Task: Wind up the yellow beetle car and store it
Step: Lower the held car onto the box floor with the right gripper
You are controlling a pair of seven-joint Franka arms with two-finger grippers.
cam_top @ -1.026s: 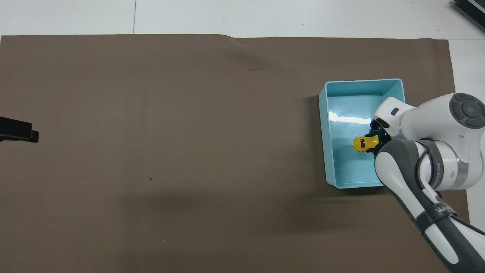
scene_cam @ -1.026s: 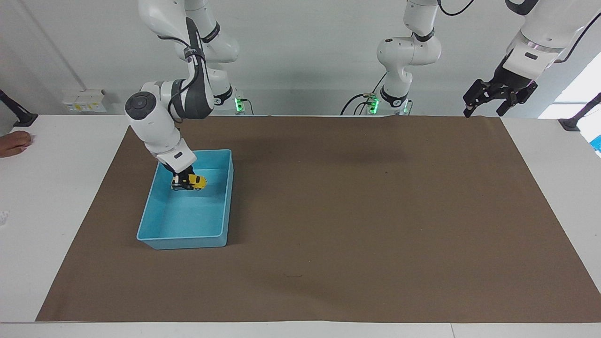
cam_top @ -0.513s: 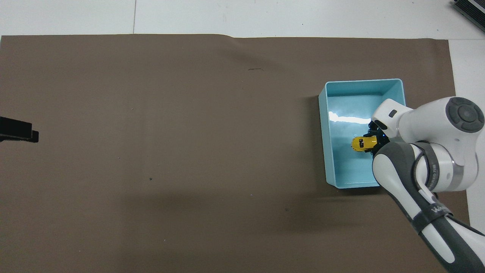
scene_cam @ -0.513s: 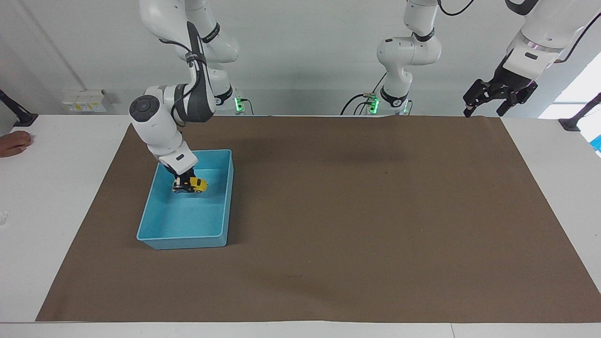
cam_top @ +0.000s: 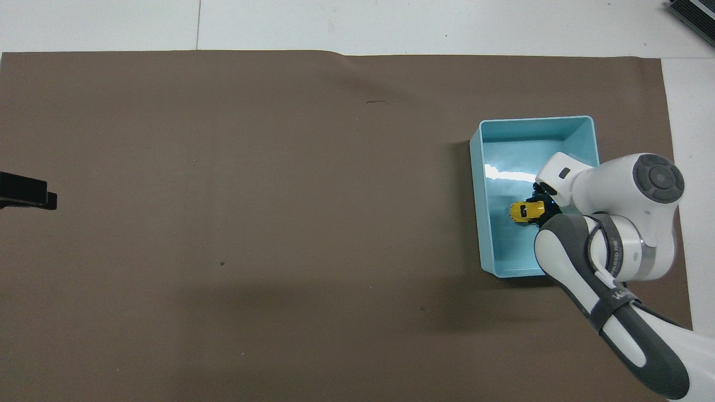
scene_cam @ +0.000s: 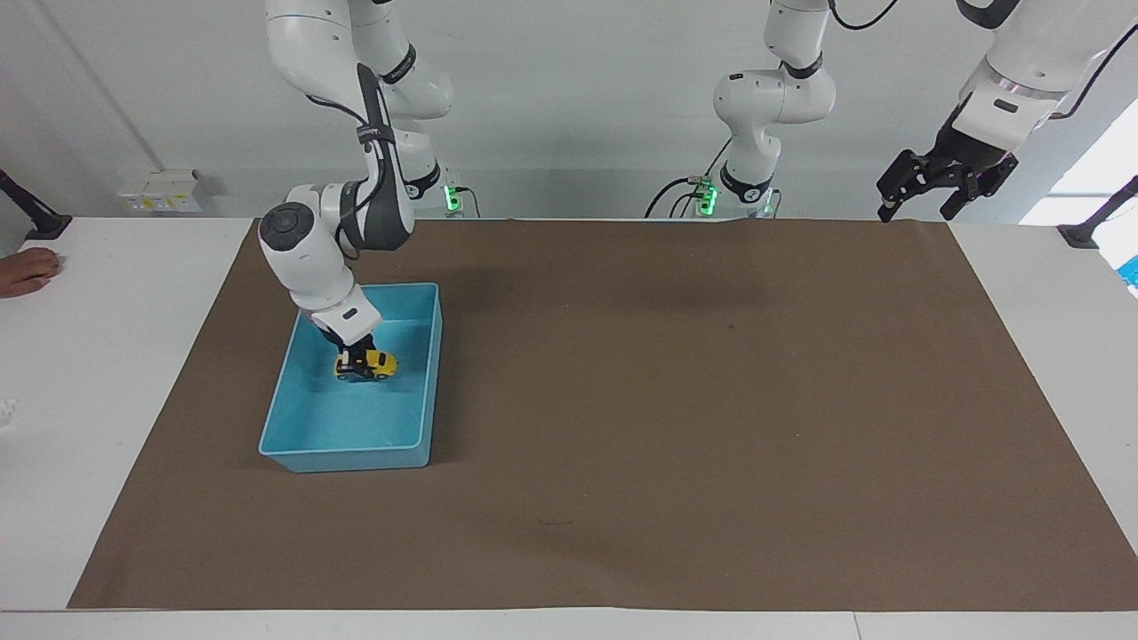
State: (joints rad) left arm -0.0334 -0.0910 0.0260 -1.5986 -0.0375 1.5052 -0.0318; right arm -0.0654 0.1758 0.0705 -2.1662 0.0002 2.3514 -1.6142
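Observation:
The yellow beetle car (scene_cam: 371, 364) is inside the light blue tray (scene_cam: 351, 458), down near the tray's floor in the half nearer to the robots. It also shows in the overhead view (cam_top: 524, 211). My right gripper (scene_cam: 356, 357) reaches down into the tray (cam_top: 477, 184) and is shut on the car's end toward the right arm's end of the table. My left gripper (scene_cam: 916, 212) is open and empty, raised above the table corner at the left arm's end; its tip shows in the overhead view (cam_top: 28, 192). That arm waits.
A brown mat (scene_cam: 676, 400) covers most of the white table. A person's hand (scene_cam: 25, 269) rests on the table edge at the right arm's end. A blue item (scene_cam: 1129, 271) lies at the left arm's end.
My right gripper has lowered the car deeper into the tray and shifted it slightly toward the table's middle. The left arm has not moved.

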